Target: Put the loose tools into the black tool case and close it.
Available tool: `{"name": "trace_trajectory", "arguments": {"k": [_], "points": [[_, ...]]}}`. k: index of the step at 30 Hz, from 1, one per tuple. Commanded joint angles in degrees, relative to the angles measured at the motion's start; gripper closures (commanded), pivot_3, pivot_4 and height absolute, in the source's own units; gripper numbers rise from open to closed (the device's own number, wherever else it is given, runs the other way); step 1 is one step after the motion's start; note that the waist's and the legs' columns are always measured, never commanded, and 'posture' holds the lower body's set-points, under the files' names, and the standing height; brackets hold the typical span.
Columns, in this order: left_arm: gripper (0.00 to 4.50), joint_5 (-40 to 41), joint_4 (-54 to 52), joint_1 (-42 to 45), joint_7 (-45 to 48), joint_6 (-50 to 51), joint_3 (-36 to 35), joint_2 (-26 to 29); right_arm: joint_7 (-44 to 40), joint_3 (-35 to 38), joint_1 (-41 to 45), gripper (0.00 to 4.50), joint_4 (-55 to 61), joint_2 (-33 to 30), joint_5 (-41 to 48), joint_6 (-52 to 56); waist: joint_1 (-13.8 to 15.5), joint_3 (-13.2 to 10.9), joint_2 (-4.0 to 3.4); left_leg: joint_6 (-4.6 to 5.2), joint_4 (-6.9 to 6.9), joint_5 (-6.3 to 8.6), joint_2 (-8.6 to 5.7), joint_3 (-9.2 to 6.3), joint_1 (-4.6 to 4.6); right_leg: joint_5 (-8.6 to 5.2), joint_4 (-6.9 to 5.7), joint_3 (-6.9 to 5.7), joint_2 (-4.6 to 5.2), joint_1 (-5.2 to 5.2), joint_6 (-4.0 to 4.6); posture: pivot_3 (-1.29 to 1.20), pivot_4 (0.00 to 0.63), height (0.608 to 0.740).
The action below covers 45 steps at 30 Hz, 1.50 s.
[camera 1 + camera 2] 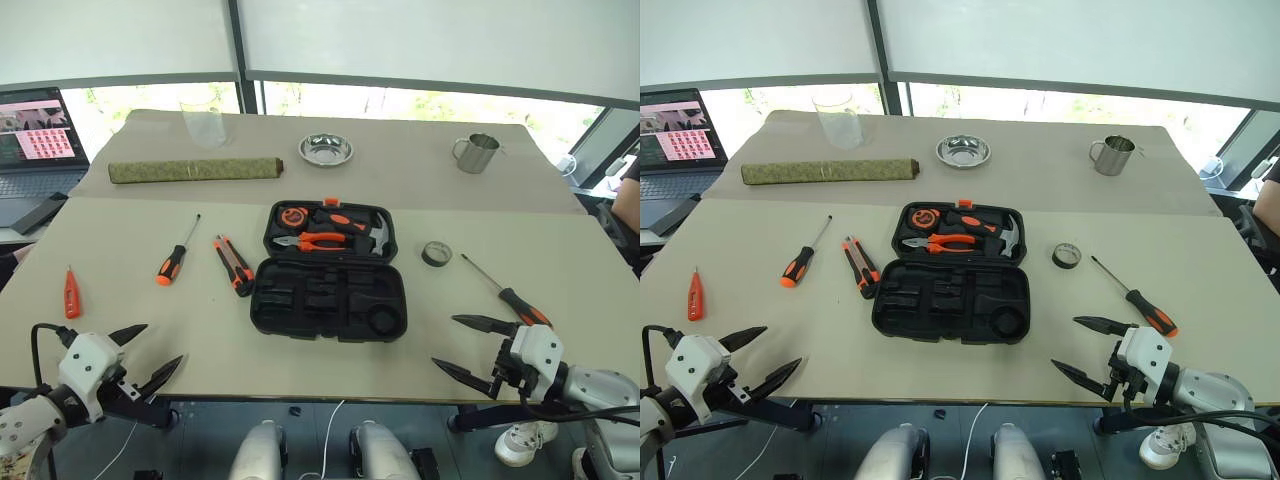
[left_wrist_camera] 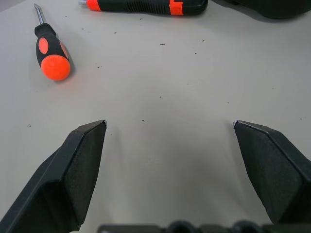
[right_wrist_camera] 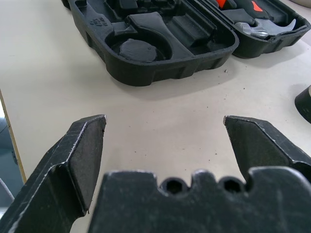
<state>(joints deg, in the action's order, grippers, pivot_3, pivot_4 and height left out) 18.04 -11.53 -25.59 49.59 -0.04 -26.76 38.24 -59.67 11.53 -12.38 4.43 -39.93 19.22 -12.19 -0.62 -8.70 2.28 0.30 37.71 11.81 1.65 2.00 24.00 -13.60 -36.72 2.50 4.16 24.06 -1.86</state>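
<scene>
The black tool case (image 1: 257, 300) lies open at the table's middle; its near half has empty moulded slots, and its far half holds pliers and a hammer. To its left lie a utility knife (image 1: 233, 265), a screwdriver (image 1: 172, 262) and a small orange tester pen (image 1: 71, 293). To its right sit a black tape roll (image 1: 436, 253) and a second screwdriver (image 1: 520, 300). My left gripper (image 1: 163, 343) hangs open at the table's front left edge, with nothing between its fingers. My right gripper (image 1: 443, 340) is open and empty at the front right, facing the case (image 3: 160, 73).
At the back lie a long rolled green mat (image 1: 194, 170), a clear beaker (image 1: 205, 125), a steel bowl (image 1: 326, 150) and a steel mug (image 1: 478, 153). A laptop (image 1: 35, 135) stands far left. A person's arm (image 1: 630, 200) shows at the right edge.
</scene>
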Motion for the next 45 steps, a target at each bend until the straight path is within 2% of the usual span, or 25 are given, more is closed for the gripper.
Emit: {"name": "trace_trajectory", "arguments": {"k": [1,3,5,10,14,18,23,27,28,30,32,37,41,42,45], "points": [[0.01,2.81,-1.39,0.35,-0.08,0.96,-2.08,0.18,-0.17,0.03,1.01,0.0,1.3,0.42,1.53,-0.25,-0.01,0.0,0.0,0.0,0.0,0.0,0.0,0.0,0.0,0.0,0.0,0.0,0.0,0.0,0.0,0.0,0.15,0.74],[0.01,8.12,-3.22,1.05,-0.98,5.07,-4.9,-0.27,-2.29,0.14,2.83,0.0,1.66,3.06,6.25,-2.39,-0.05,0.01,0.03,0.0,0.01,0.0,0.04,0.0,-0.01,0.01,-0.01,0.0,-0.04,0.0,0.0,0.0,0.15,0.74],[0.01,10.92,-4.13,0.26,-3.94,10.23,-7.28,-1.06,-3.86,-0.5,3.91,0.0,3.74,3.31,9.44,0.64,-0.11,0.02,0.05,0.0,0.02,0.0,0.11,-0.02,-0.02,0.01,-0.01,0.0,-0.12,-0.01,-0.01,0.0,0.15,0.74],[0.01,15.63,-5.11,-2.69,-12.66,17.82,-14.04,-6.34,-1.96,-1.05,9.13,0.0,9.88,6.27,16.07,4.59,-0.56,0.01,0.01,-0.04,0.01,0.03,0.18,-0.05,-0.1,0.05,-0.05,0.08,-0.17,-0.02,0.07,0.0,0.15,0.74],[0.01,22.83,-6.61,-5.9,-17.86,28.16,-18.51,-9.05,1.27,-0.75,12.34,0.0,13.31,9.29,18.55,5.89,-0.15,0.04,0.12,-0.08,0.01,0.09,0.29,-0.08,-0.16,0.04,-0.07,0.1,-0.32,-0.03,0.09,0.0,0.15,0.74],[0.01,30.28,-8.37,-4.19,-20.44,36.31,-20.31,-7.01,2.26,-2.31,14.11,0.0,13.02,12.26,16.63,4.3,0.49,0.09,0.19,-0.1,0.05,0.09,0.26,-0.1,-0.17,0.0,-0.07,0.03,-0.3,-0.06,0.07,0.0,0.15,0.74],[0.01,30.34,-3.88,9.17,-26.4,47.77,-16.25,4.07,1.77,-3.97,14.32,0.0,11.66,13.98,13.83,2.63,1.54,0.11,0.21,-0.13,0.09,0.07,0.27,-0.15,-0.29,-0.02,-0.14,-0.07,-0.39,-0.01,0.23,0.0,0.15,0.74],[0.01,28.05,3.93,24.94,-31.71,57.3,-8.67,10.01,2.18,-4.74,14.62,0.0,11.19,14.65,12.73,2.34,1.1,0.11,0.21,-0.14,0.08,0.06,0.17,-0.08,-0.29,0.04,-0.24,0.0,-0.41,-0.14,0.24,0.0,0.15,0.74],[0.01,25.59,7.77,30.51,-30.85,57.45,-3.78,10.92,1.35,-5.42,14.41,0.0,11.05,14.35,11.74,1.55,0.88,0.11,0.21,-0.15,0.08,0.06,0.19,-0.08,-0.26,0.05,-0.26,0.0,-0.47,-0.1,0.25,0.0,0.15,0.74],[0.01,20.7,14.71,39.79,-29.67,55.72,4.11,11.02,0.87,-6.13,14.11,0.0,10.61,14.27,10.45,0.45,0.78,0.11,0.2,-0.18,0.08,0.08,0.18,-0.11,-0.28,0.06,-0.31,0.05,-0.55,-0.12,0.27,0.0,0.15,0.74],[0.01,16.92,20.28,46.27,-27.73,52.93,9.07,10.22,1.38,-6.22,14.21,0.0,10.04,14.63,9.8,-0.17,0.8,0.11,0.21,-0.23,0.08,0.05,0.26,-0.16,-0.25,0.09,-0.32,0.01,-0.74,-0.08,0.32,0.0,0.15,0.74],[0.01,9.88,32.79,56.89,-24.21,47.73,16.38,7.72,1.94,-6.05,13.62,0.0,9.64,14.84,9.02,-1.2,-0.21,0.11,0.22,-0.3,0.07,0.08,0.29,-0.14,-0.21,0.12,-0.36,0.06,-0.77,0.01,0.37,0.0,0.15,0.74],[0.01,6.06,38.57,60.59,-22.61,47.73,19.54,6.65,1.63,-5.39,11.64,0.0,9.63,14.76,9.13,-2.48,-0.19,0.11,0.22,-0.3,0.05,0.09,0.28,-0.14,-0.21,0.12,-0.37,0.08,-0.77,0.02,0.37,0.0,0.15,0.74],[0.54,5.68,38.91,60.84,-21.81,48.17,20.0,6.6,1.58,-5.19,11.22,0.0,9.58,14.74,9.15,-2.83,-0.16,0.11,0.22,-0.3,0.06,0.09,0.28,-0.15,-0.21,0.11,-0.37,0.08,-0.77,0.0,0.37,0.0,0.15,0.74],[1.55,4.62,37.93,60.7,-19.38,50.98,21.25,7.35,1.6,-4.55,10.24,0.0,9.14,14.67,9.26,-3.95,-0.16,0.11,0.22,-0.3,0.06,0.09,0.27,-0.13,-0.21,0.11,-0.37,0.09,-0.75,-0.01,0.36,0.0,0.15,0.74]]}}
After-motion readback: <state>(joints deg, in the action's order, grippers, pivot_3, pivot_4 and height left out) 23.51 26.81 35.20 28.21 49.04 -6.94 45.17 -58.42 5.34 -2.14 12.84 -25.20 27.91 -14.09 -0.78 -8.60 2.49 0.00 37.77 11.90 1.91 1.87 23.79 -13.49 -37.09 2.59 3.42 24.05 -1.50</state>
